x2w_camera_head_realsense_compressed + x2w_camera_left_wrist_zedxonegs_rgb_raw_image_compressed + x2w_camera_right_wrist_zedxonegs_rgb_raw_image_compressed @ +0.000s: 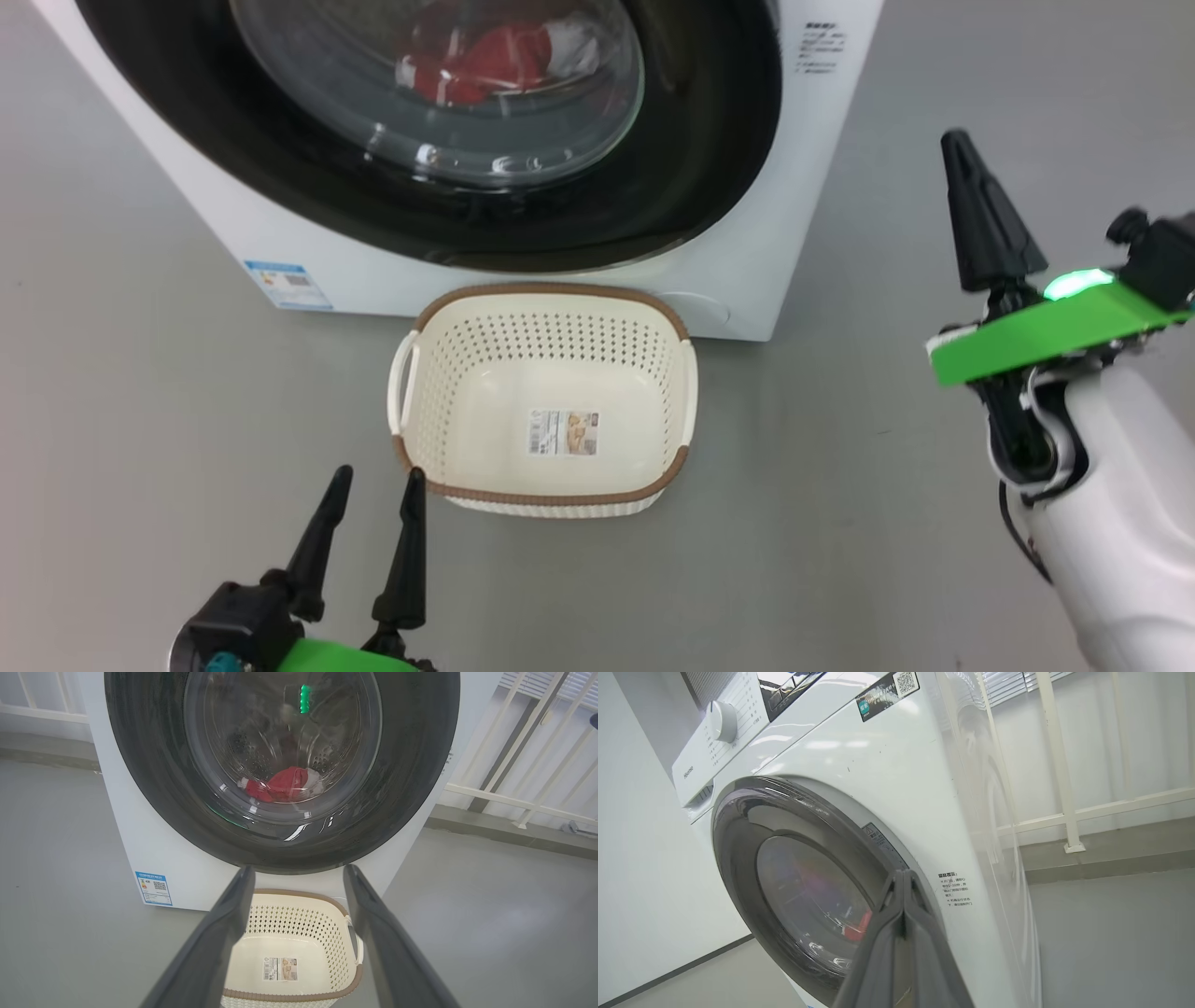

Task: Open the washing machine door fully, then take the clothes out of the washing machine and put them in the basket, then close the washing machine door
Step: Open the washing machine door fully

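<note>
The white washing machine stands ahead, and its round door with the glossy black rim sits flat against the front. Red and white clothes lie behind the glass, also red in the drum. On the floor in front rests the cream basket with a brown rim, holding nothing but its label. My left gripper is open, low at the left, short of the basket's near corner. My right gripper is shut with nothing in it, raised right of the machine; its fingers point at the door's right edge.
Grey floor surrounds the basket on all sides but the machine's. A white railing runs behind and to the right of the machine. A blue sticker marks the machine's lower left front. A control dial sits on its top panel.
</note>
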